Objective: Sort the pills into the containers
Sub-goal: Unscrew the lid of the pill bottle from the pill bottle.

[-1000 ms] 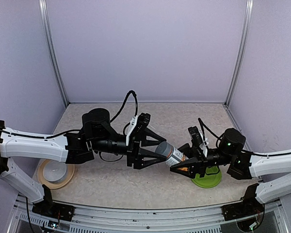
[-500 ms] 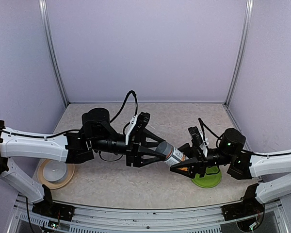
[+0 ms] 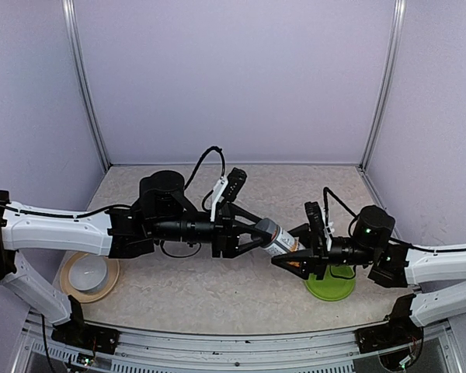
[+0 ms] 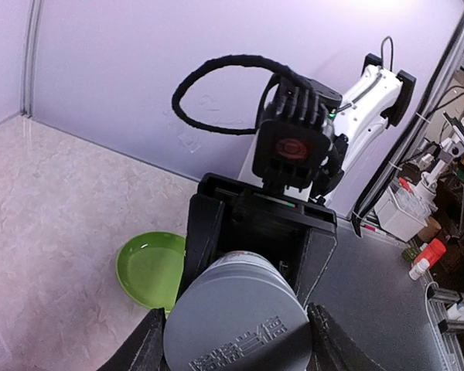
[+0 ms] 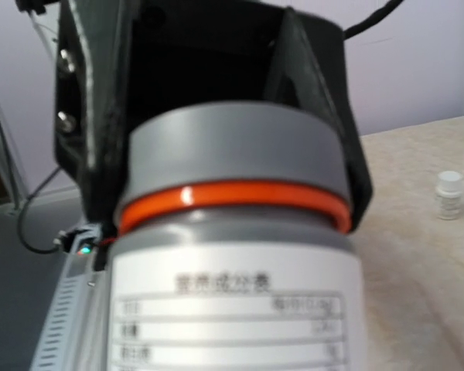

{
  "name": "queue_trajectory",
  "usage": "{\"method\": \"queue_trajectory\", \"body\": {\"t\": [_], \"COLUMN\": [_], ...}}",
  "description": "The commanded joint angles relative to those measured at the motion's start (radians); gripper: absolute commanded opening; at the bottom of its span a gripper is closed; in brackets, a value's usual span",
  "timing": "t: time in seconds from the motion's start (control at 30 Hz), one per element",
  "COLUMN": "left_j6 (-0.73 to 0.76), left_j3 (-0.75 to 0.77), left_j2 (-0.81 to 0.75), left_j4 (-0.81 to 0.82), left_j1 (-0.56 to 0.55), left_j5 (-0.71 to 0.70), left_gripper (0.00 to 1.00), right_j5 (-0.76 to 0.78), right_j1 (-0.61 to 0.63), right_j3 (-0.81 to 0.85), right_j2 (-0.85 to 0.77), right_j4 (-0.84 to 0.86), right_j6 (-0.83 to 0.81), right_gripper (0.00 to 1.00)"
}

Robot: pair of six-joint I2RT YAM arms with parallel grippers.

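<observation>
A gray bottle (image 3: pixel 278 240) with a white-and-orange label (image 5: pixel 233 309) is held level above the table between both arms. My left gripper (image 3: pixel 254 235) is shut on its gray cap (image 4: pixel 236 313), one finger (image 5: pixel 89 116) on each side of the cap. My right gripper (image 3: pixel 297 259) is shut on the bottle's body from the other end; its black jaws frame the bottle in the left wrist view. The small vial (image 5: pixel 449 195) with a white cap stands upright on the table in the right wrist view. No pills show in any view.
A flat green plate (image 3: pixel 332 287) lies on the table under the right gripper, also seen as the green plate (image 4: pixel 149 267). A white bowl on a tan plate (image 3: pixel 88 273) sits at the near left. Lilac walls close in the back and sides.
My left gripper's fingers, spread wide around the cap a second ago, have closed onto it. Both arms and the bottle have shifted slightly toward the back.
</observation>
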Motion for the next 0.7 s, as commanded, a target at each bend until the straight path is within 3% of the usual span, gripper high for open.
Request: {"method": "queue_trajectory", "body": {"t": [0.0, 0.53, 0.67], "left_j6": [-0.097, -0.262, -0.269], "left_j3": [0.02, 0.048, 0.048], "left_j2": [-0.02, -0.049, -0.039], "left_j4": [-0.056, -0.184, -0.171], "left_j1": [0.008, 0.045, 0.035], "left_j5": [-0.129, -0.214, -0.197], "left_gripper": [0.31, 0.3, 0.38], "right_j5": [0.053, 0.129, 0.133], "right_j1": [0.011, 0.012, 0.012], "right_j3": [-0.034, -0.088, -0.089], "right_j2": [-0.034, -0.047, -0.038], "right_j4": [0.037, 0.099, 0.111], "right_j6": [-0.074, -0.124, -0.115], "right_gripper": [0.01, 0.0, 0.0]}}
